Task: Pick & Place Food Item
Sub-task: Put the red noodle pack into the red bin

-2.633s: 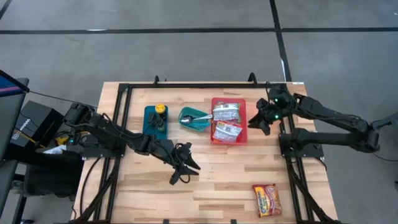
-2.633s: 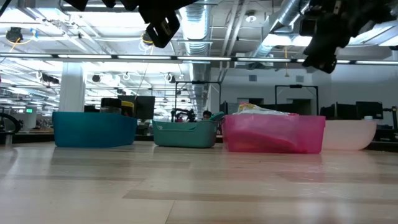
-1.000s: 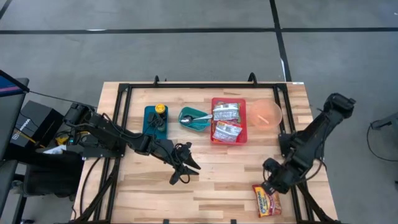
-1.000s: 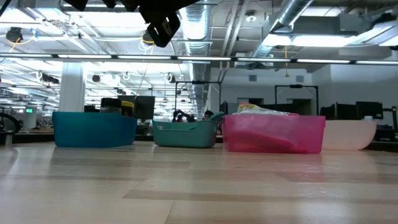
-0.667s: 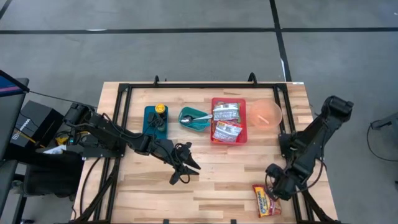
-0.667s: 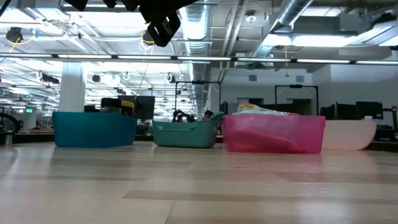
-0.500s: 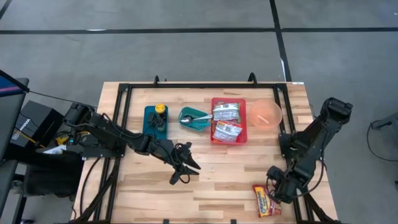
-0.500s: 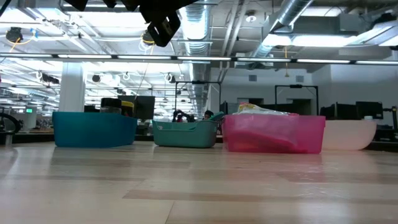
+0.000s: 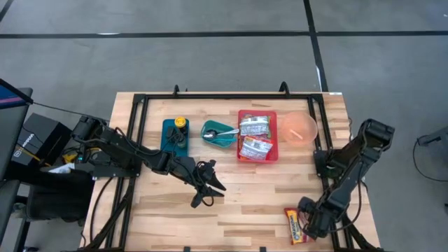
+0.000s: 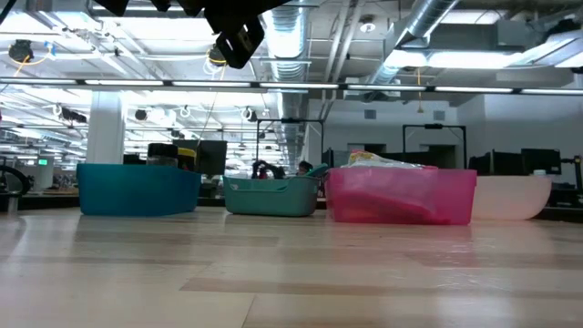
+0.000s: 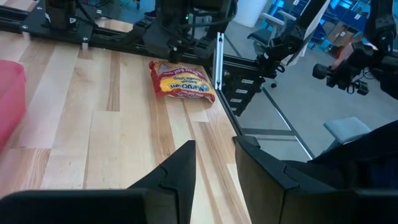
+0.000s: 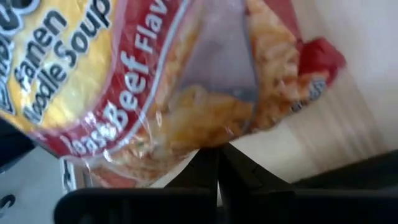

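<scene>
A red and yellow ramen noodle packet (image 9: 294,226) lies flat on the wooden table near its near right corner; it also shows in the left wrist view (image 11: 181,81). My right gripper (image 9: 310,221) hangs over it, pointing steeply down, fingers shut (image 12: 217,158). The packet (image 12: 155,81) fills the right wrist view just past the fingertips. My left gripper (image 9: 204,187) stays above the table's middle, slightly open (image 11: 214,158), with nothing between its fingers. My right gripper's shut fingertips (image 12: 208,163) come from above at the packet's edge (image 12: 186,146). Whether they touch the packet, I cannot tell. The packet lies flat on the table.
Along the far side stand a dark teal bin (image 9: 176,134), a green bowl with a spoon (image 9: 219,134), a red tray with food packets (image 9: 256,136) and a pink bowl (image 9: 299,128). A black frame (image 9: 140,140) rims the table. Bare wood lies between both arms.
My right gripper has moved toward the table's near edge and down onto the spot over the ramen packet, tipping more steeply downward and rolling a little. It has shut. The packet has kept its place.
</scene>
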Available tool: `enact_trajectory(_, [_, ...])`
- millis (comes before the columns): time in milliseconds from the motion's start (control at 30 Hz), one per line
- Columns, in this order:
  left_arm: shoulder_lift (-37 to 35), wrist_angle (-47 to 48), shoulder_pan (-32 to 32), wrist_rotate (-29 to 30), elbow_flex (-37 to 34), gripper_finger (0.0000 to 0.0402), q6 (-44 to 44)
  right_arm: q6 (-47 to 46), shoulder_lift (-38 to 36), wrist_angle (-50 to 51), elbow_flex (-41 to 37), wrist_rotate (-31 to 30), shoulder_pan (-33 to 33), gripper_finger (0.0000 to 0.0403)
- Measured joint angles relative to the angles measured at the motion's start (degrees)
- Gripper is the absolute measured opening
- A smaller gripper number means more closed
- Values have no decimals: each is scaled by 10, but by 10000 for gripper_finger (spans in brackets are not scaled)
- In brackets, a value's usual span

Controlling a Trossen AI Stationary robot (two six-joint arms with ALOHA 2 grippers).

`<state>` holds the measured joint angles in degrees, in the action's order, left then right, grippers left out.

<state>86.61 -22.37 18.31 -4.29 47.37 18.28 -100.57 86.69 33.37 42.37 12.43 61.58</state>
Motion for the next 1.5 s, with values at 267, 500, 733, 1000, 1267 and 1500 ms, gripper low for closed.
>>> enact_trajectory(267, [0,0,0,0,0,109,0,19,18,-48,0,-4,-14,0])
enact_trajectory(500, [0,0,0,0,0,109,0,41,16,-91,0,-26,-35,0])
enact_trajectory(733, [0,0,0,0,0,109,0,88,16,-132,0,-53,-74,0])
enact_trajectory(1000, [0,0,0,0,0,109,0,151,16,-135,0,-55,-132,0])
enact_trajectory(1267, [0,0,0,0,0,109,0,240,16,-172,0,-64,-186,0])
enact_trajectory(1500, [0,0,0,0,0,109,0,243,-3,-160,0,-55,-195,0])
